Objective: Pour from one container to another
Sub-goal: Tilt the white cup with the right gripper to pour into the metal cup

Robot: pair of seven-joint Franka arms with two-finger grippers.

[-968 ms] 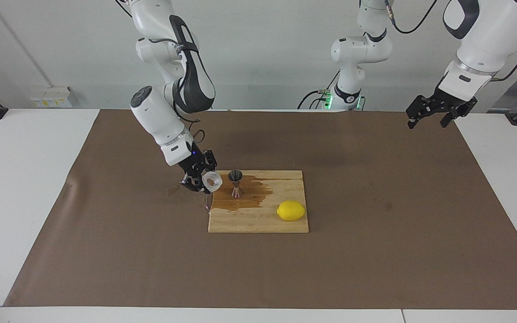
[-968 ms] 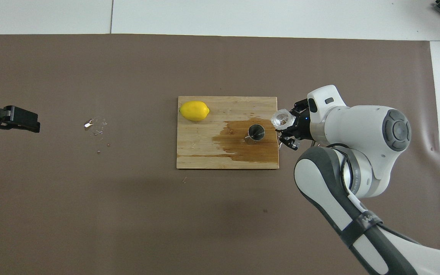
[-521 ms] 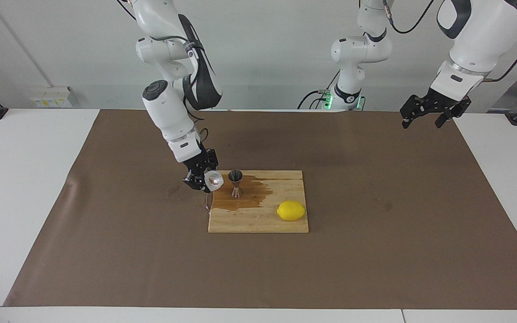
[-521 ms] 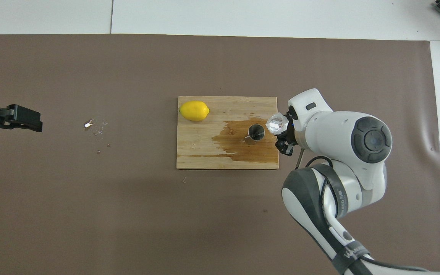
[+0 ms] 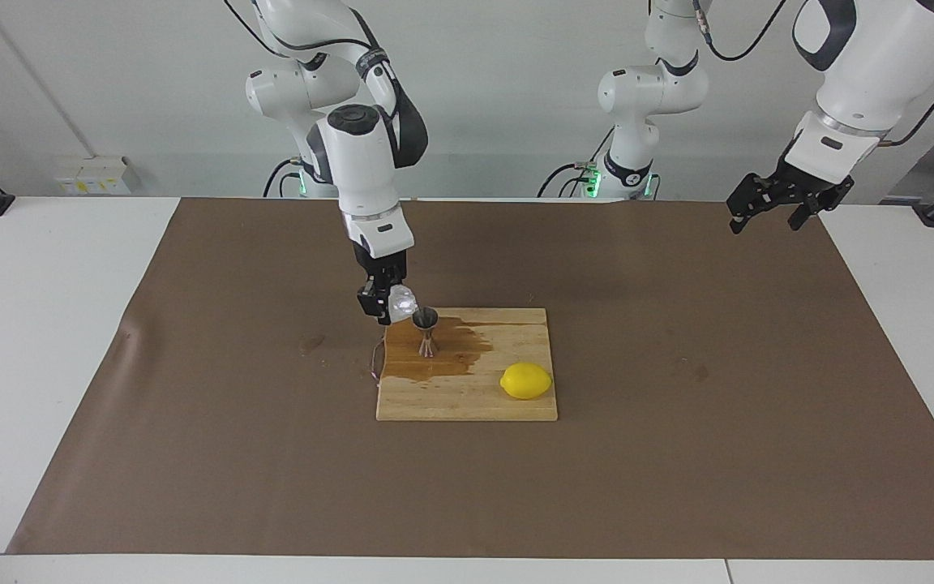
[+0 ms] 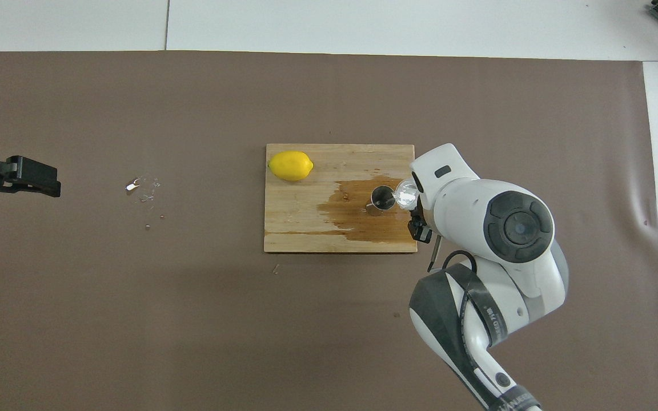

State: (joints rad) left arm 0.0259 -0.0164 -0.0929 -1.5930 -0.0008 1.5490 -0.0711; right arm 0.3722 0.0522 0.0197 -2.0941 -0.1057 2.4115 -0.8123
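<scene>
Item: pour, in progress. We note the right end effector (image 5: 387,304) clenched on the cup (image 5: 402,303), which it holds tipped with its mouth just beside the jigger's (image 5: 426,328) rim. The jigger stands upright on the cutting board (image 5: 467,397), in a brown wet stain (image 5: 451,353). A lemon (image 5: 525,380) lies on the board, toward the left arm's end. The left end effector (image 5: 773,203) waits over the desk (image 5: 678,454); it is wide open. Next, in our judgement: centre the lip over the jigger and tilt gently, or the spill grows.
</scene>
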